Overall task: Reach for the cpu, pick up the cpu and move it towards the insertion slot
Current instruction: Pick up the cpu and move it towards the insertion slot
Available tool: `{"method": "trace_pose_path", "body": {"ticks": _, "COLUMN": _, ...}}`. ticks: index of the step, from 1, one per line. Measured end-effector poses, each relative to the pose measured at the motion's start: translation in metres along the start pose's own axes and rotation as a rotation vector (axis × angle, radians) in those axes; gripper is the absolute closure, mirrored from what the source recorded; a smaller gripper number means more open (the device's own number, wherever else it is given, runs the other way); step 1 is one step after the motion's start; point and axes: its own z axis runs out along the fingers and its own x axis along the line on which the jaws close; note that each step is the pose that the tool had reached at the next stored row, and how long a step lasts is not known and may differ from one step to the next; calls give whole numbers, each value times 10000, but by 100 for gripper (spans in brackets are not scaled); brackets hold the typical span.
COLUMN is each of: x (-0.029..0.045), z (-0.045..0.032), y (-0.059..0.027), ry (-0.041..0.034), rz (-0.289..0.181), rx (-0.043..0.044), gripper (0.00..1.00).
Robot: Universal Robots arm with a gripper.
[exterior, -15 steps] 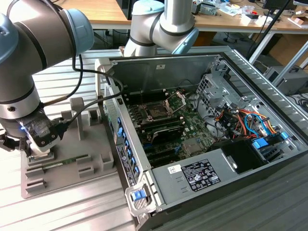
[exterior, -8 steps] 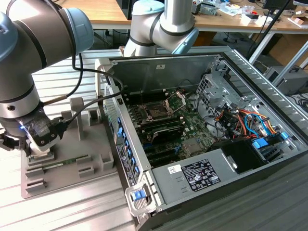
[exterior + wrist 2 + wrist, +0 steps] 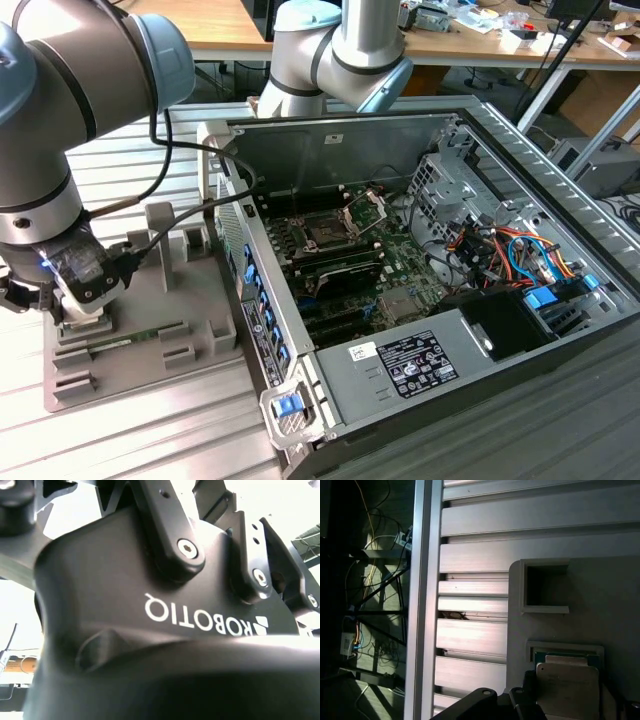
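Silvery-white square cpu with a thin tan-green rim is lying flat in a shallow moulded recess of the matte grey plastic fixture block. The recess is near the block's edge that faces the worktop's rail edge. It is probably there to keep the chip square and at a known spot for a top-down pick. An empty square pocket is sitting just beside it along the same edge.

The black-and-white pincer is hanging straight down over that edge of the block, right at the cpu, and its dark linkage is framing the chip in the first wrist view. It is about half open, but I cannot tell whether it has hold of the chip.

The block is resting on the ribbed brushed-aluminium worktop, touching the open grey steel computer case.

The insertion slot, a dark square socket in a silver frame on the green board, is lying well apart from the pincer, inside the case. Its wire-lever bracket is standing swung up, so the socket is looking ready to receive the chip.
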Motion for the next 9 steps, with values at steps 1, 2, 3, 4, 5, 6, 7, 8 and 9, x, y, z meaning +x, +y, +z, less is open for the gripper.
{"method": "trace_pose_path", "body": {"ticks": 1, "x": 0, "z": -1, "y": 0, "ry": -1, "rz": 0, "rx": 0, "gripper": 45}}
{"method": "trace_pose_path", "body": {"ticks": 2, "x": 0, "z": -1, "y": 0, "ry": -1, "rz": 0, "rx": -1, "gripper": 45}}
{"method": "trace_pose_path", "body": {"ticks": 3, "x": 0, "z": -3, "y": 0, "ry": 0, "rz": 0, "rx": 0, "gripper": 45}}
{"method": "trace_pose_path", "body": {"ticks": 4, "x": 0, "z": -4, "y": 0, "ry": -1, "rz": 0, "rx": 0, "gripper": 45}}
{"method": "trace_pose_path", "body": {"ticks": 5, "x": 0, "z": -8, "y": 0, "ry": 0, "rz": 0, "rx": 0, "gripper": 45}}
{"method": "trace_pose_path", "body": {"ticks": 6, "x": 0, "z": -13, "y": 0, "ry": 0, "rz": 0, "rx": 0, "gripper": 45}}
{"method": "trace_pose_path", "body": {"ticks": 7, "x": 0, "z": -14, "y": 1, "ry": 0, "rz": 0, "rx": 0, "gripper": 45}}
{"method": "trace_pose_path", "body": {"ticks": 8, "x": 0, "z": -16, "y": 1, "ry": 0, "rz": 0, "rx": 0, "gripper": 45}}
{"method": "trace_pose_path", "body": {"ticks": 9, "x": 0, "z": -18, "y": 1, "ry": 0, "rz": 0, "rx": 0, "gripper": 45}}
